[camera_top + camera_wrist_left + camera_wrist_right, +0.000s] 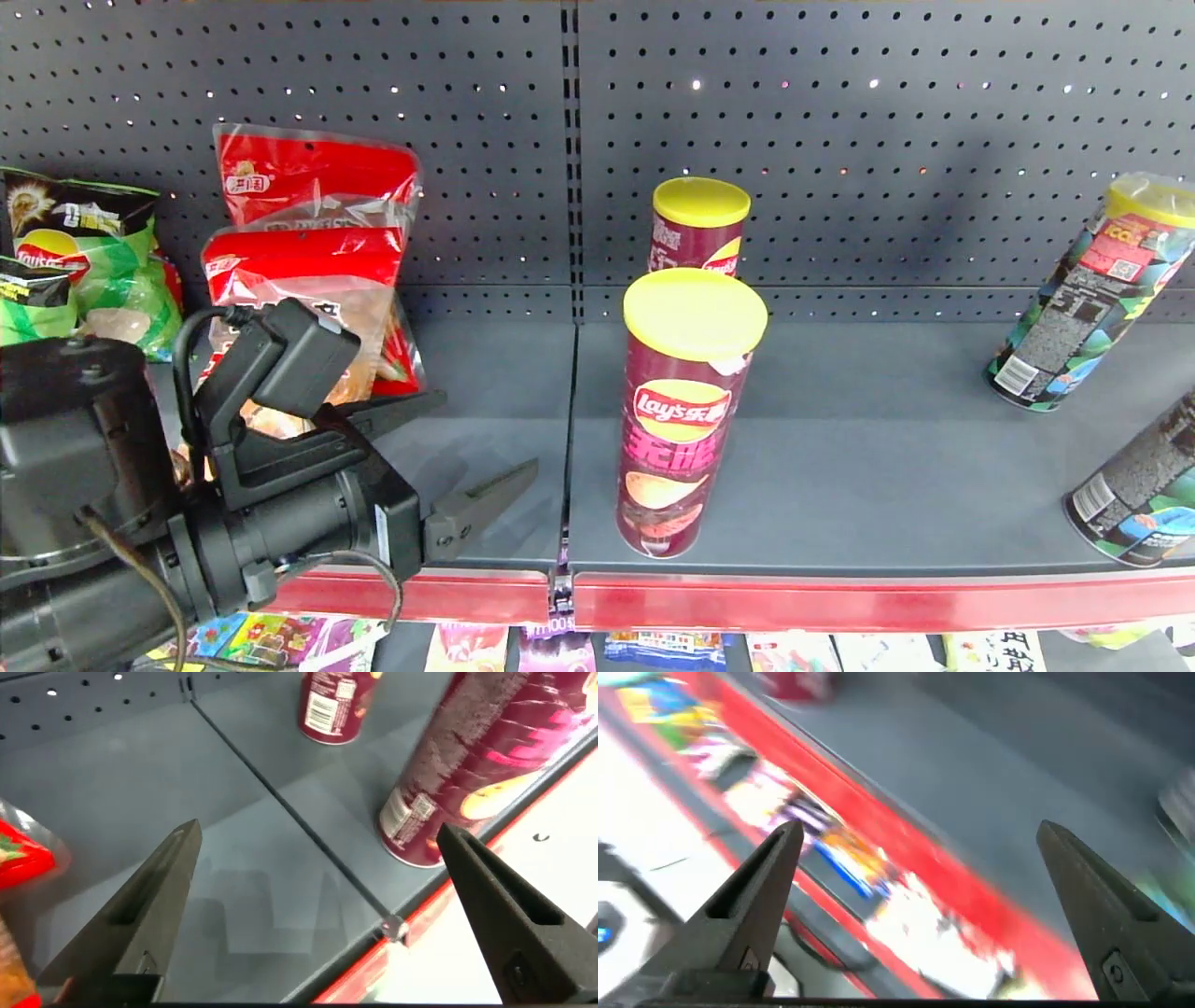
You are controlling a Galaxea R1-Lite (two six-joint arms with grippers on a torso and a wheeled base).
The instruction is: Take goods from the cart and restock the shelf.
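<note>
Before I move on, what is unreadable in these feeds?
Rear maroon chip can with yellow lid: lower body hidden behind the front maroon can, head view.
Lower dark patterned tube: cut off by head view's right edge.
Front red plastic snack bag: bottom hidden behind the left arm, head view.

The shelf (840, 448) is evenly and brightly lit, seemingly from above and in front. A soft shadow is cast on it beneath the left claw (487, 429). Pinpoints of light are seen through the holed back panel (840, 140) beyond it. Past the right claw (917, 831), the red shelf edge (971, 891) is blurred into streaks.
</note>
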